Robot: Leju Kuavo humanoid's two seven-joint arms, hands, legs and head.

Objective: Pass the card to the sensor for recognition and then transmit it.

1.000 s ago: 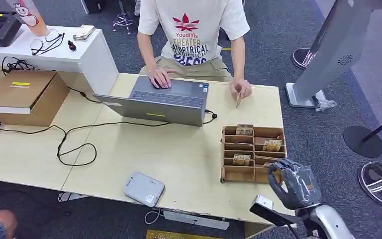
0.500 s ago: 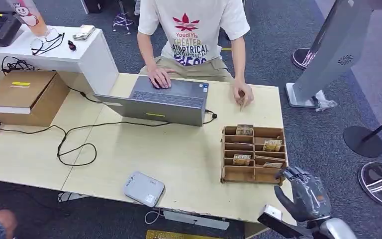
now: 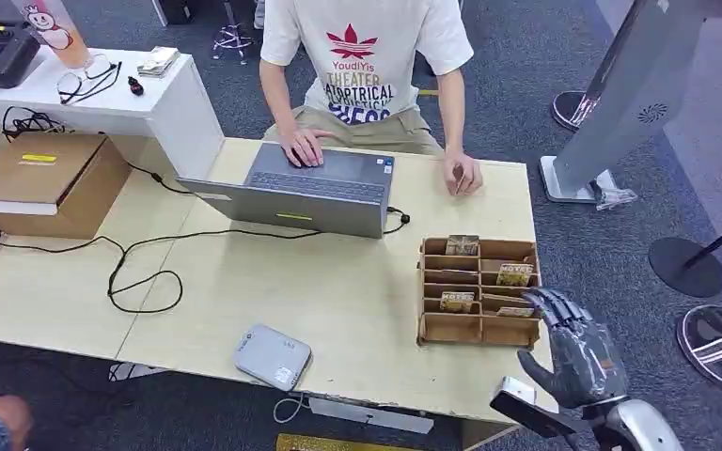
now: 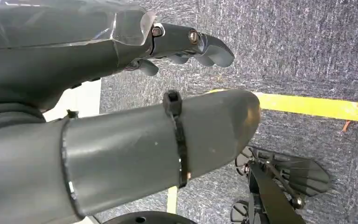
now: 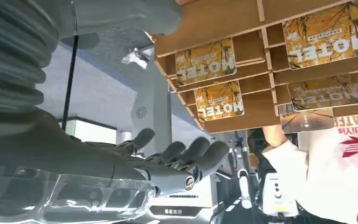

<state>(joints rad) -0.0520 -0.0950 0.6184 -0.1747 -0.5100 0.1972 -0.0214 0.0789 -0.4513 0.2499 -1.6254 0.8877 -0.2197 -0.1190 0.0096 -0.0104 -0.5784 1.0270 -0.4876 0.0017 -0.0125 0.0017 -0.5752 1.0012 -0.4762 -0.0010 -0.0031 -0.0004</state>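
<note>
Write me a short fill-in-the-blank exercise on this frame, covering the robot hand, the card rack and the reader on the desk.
1. The right robot hand hovers at the near right corner of the wooden card rack with its fingers spread, holding ____.
2. The cards in the rack carry the printed word ____.
3. The grey card reader lies near the table's front edge, to the ____ of the rack in the head view.
4. The person rests one hand on the ____.

Missing words: nothing; HOTEL; left; laptop

The right hand (image 3: 578,357) hovers empty with fingers (image 5: 186,156) spread; the left hand (image 4: 121,107) hangs empty.
</note>
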